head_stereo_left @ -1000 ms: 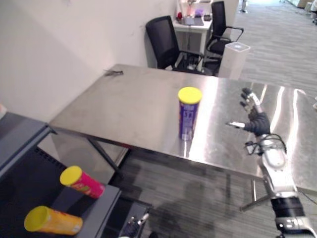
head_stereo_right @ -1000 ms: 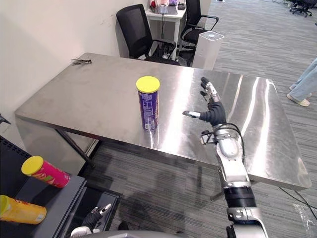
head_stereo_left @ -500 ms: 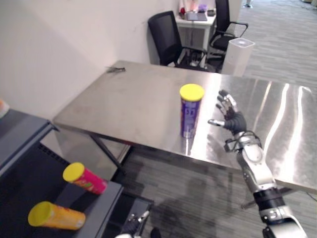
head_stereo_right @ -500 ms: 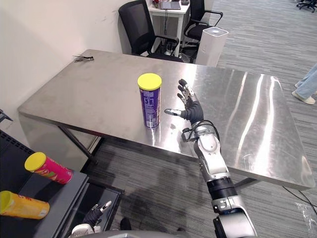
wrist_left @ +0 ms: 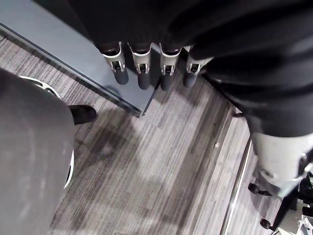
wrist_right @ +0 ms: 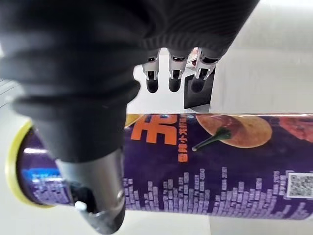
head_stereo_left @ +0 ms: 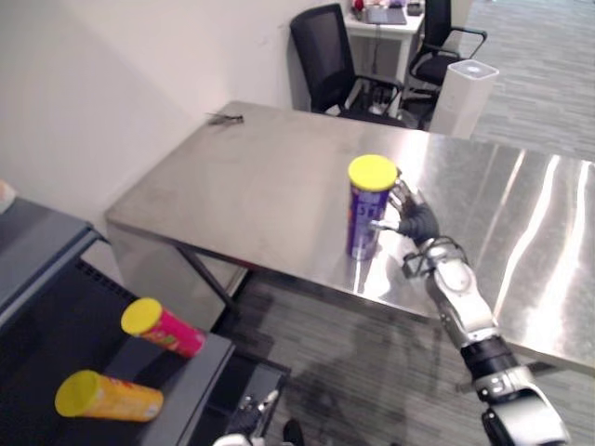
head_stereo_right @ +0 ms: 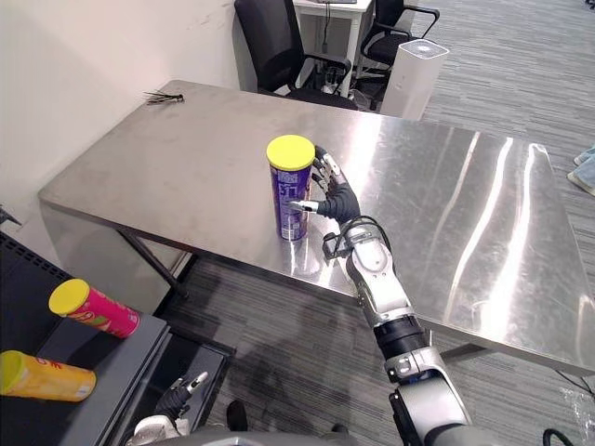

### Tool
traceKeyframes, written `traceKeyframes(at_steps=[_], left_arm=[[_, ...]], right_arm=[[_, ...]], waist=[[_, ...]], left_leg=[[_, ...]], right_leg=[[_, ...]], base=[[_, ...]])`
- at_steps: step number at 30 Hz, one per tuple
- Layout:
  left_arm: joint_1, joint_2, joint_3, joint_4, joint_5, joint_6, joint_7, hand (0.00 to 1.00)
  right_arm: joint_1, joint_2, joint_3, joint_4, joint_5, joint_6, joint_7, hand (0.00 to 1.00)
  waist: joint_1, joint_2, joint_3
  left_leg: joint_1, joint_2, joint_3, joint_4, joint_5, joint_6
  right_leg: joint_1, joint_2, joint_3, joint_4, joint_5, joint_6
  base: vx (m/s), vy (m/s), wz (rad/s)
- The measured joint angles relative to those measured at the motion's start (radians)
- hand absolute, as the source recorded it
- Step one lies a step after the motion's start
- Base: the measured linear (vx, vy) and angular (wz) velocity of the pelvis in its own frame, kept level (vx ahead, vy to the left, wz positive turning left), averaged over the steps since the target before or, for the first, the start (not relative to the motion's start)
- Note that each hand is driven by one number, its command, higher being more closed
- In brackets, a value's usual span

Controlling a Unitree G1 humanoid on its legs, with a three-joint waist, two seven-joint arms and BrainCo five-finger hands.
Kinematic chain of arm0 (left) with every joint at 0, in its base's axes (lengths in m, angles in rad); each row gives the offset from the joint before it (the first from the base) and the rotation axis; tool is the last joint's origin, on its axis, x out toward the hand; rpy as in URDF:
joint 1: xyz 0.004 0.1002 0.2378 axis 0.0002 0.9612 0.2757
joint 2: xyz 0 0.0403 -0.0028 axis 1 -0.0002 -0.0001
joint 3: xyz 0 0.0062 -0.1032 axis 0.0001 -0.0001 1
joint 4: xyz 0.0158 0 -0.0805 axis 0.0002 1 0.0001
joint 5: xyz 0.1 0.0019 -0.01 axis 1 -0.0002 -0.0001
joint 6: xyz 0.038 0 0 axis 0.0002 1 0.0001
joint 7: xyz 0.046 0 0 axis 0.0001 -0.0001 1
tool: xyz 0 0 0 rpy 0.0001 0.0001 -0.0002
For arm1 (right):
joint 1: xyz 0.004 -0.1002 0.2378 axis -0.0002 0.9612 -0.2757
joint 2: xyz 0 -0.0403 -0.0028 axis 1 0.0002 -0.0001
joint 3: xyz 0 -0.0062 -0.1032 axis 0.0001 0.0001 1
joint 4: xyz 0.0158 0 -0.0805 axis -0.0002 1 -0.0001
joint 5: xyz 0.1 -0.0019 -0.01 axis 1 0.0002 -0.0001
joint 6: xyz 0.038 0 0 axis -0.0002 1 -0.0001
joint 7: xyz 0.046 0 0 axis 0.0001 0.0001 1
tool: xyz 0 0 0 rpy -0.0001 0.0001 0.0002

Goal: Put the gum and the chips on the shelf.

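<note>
On the dark grey shelf (head_stereo_left: 37, 321), an orange yellow-lidded tube (head_stereo_left: 110, 404) and a pink yellow-lidded tube (head_stereo_left: 164, 328) are seen standing upright. The left hand (wrist_left: 143, 73) hangs low by its edge, fingers loose and empty. On the brushed-steel counter (head_stereo_left: 260, 186), the purple cardboard chips tube with a yellow lid (head_stereo_left: 367, 209) stands upright, bracketed by the right hand (head_stereo_right: 337, 198), thumb and fingers spread, not yet closed. A level, mid-height squeeze is judged best, lest the tall tube be tipped.
</note>
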Motion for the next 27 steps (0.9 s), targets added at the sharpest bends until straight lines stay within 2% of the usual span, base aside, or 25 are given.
traceKeyframes(at_steps=[13, 27], left_arm=[[-0.003, 0.0, 0.0, -0.022, -0.004, 0.0, 0.0, 0.0], [-0.003, 0.0, -0.002, -0.021, -0.009, 0.0, 0.0, 0.0]], right_arm=[[-0.067, -0.001, 0.008, 0.046, -0.001, 0.007, -0.003, 0.0], [-0.099, 0.018, 0.033, 0.081, -0.002, 0.01, 0.0, 0.0]], waist=[[0.005, 0.003, 0.029], [0.005, 0.003, 0.029]], left_leg=[[-0.006, -0.001, -0.004, 0.0, 0.0, -0.001], [-0.009, 0.0, -0.006, 0.0, 0.0, -0.001]], right_leg=[[-0.002, 0.0, -0.004, -0.004, 0.0, 0.0], [-0.001, 0.0, -0.009, -0.004, 0.0, 0.0]], base=[[-0.01, -0.001, 0.0], [0.0, -0.001, 0.0]])
